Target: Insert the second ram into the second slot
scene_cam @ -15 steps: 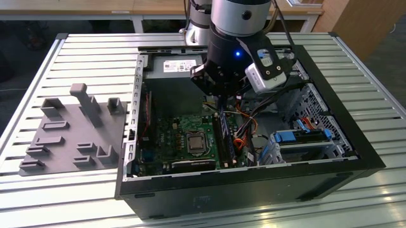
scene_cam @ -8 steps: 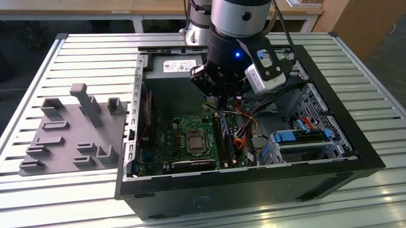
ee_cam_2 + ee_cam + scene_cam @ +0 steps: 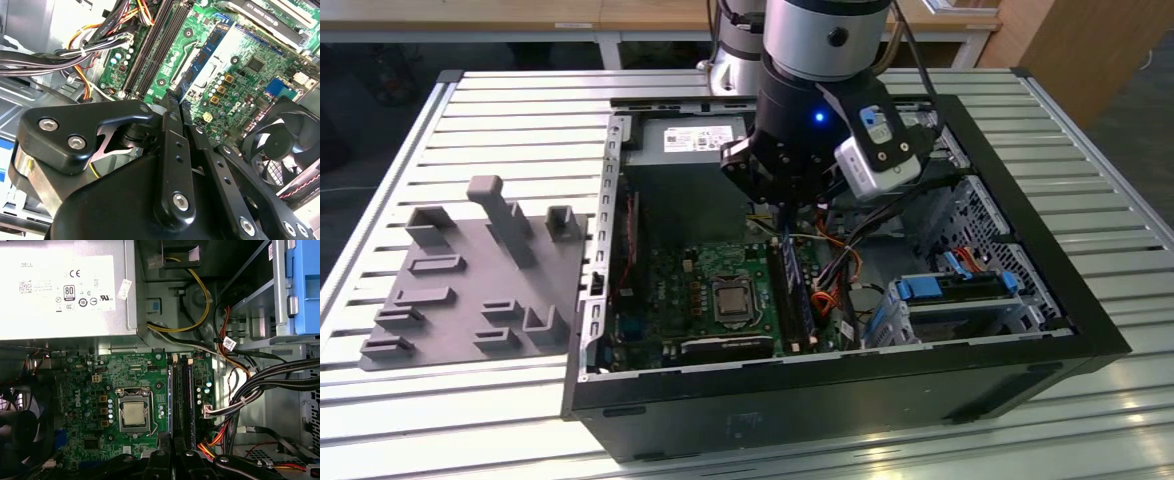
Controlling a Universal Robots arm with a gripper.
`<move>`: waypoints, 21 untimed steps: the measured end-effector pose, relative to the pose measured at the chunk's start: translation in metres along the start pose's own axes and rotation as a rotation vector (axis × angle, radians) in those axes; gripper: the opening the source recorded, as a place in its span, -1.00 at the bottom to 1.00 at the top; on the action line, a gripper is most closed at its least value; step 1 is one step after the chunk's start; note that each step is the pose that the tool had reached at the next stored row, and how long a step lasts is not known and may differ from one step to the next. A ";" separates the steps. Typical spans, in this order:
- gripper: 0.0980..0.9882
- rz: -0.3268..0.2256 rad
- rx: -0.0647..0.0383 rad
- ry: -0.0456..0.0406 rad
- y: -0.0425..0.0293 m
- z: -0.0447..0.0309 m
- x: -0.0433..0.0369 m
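Observation:
My gripper [image 3: 781,215] reaches down into the open computer case [image 3: 1081,300], over the motherboard. Its black fingers [image 3: 170,130] are close together, shut on the second ram [image 3: 200,57], a thin dark blue stick seen almost edge-on. In the first wrist view the stick [image 3: 170,400] runs out from the gripper [image 3: 170,460] beside the long black memory slots [image 3: 182,400]. It hangs above the board, lengthwise along the slots [image 3: 152,47] and apart from them. In the exterior view the slots [image 3: 797,300] lie just below the gripper, on the exterior view's right of the processor.
A processor socket [image 3: 134,414] sits beside the slots. The silver power supply [image 3: 65,290] is at the case's far end. Cable bundles [image 3: 240,395] crowd the other side of the slots, by the blue drive bay [image 3: 947,285]. A fan [image 3: 285,145] sits nearby, and a grey fixture plate [image 3: 467,290] lies outside the case.

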State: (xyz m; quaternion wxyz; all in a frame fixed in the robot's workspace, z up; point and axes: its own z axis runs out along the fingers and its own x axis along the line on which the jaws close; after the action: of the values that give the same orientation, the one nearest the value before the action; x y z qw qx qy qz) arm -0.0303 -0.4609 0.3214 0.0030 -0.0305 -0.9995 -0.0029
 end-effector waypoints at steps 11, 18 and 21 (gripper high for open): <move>-0.91 0.000 0.000 0.0000 0.0000 0.0021 0.0000; -0.91 0.000 0.000 0.0000 -0.0001 0.0080 0.0000; -0.91 0.000 -0.001 0.0000 -0.0001 0.0088 0.0000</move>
State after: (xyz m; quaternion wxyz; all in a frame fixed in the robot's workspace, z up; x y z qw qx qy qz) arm -0.0304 -0.4609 0.3126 0.0030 -0.0306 -0.9995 -0.0032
